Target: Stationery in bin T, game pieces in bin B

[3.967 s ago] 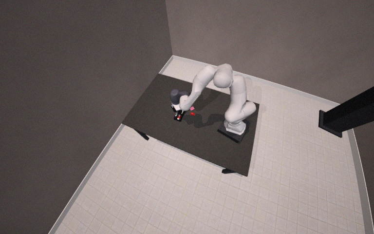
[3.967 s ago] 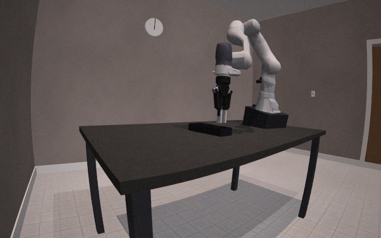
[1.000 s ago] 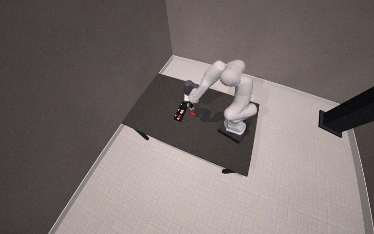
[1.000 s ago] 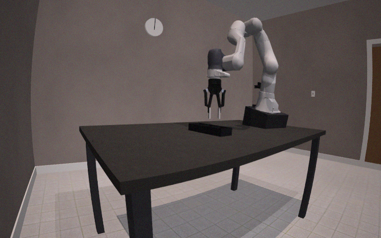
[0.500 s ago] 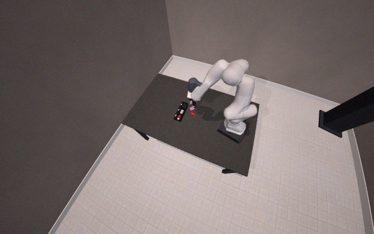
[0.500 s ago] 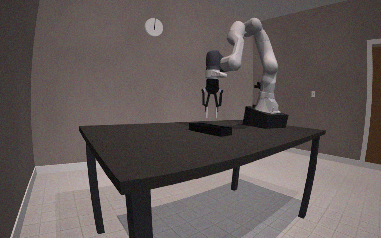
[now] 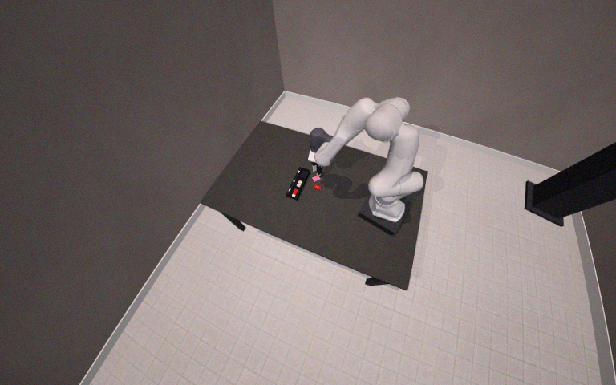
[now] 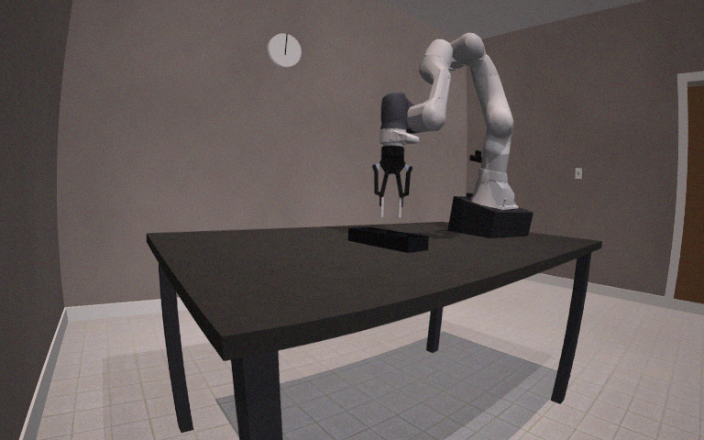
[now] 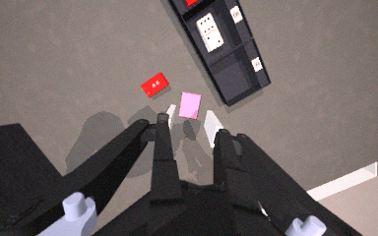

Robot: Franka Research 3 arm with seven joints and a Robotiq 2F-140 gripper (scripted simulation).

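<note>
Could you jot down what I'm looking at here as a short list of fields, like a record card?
arm: white, on a dark base
gripper: partly open, holding nothing, above the table
bin tray: black, divided compartments
in the tray: a domino, a red piece
loose on the table: pink square, red card

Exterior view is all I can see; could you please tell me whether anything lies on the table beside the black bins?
Observer: Yes, a pink card lies flat on the table, just off the end of the bins.
Operator: Is anything else loose there, please?
Observer: A small red piece lies on the table, apart from the pink card.
Operator: And inside the bins?
Observer: A white domino lies in one compartment.
</note>
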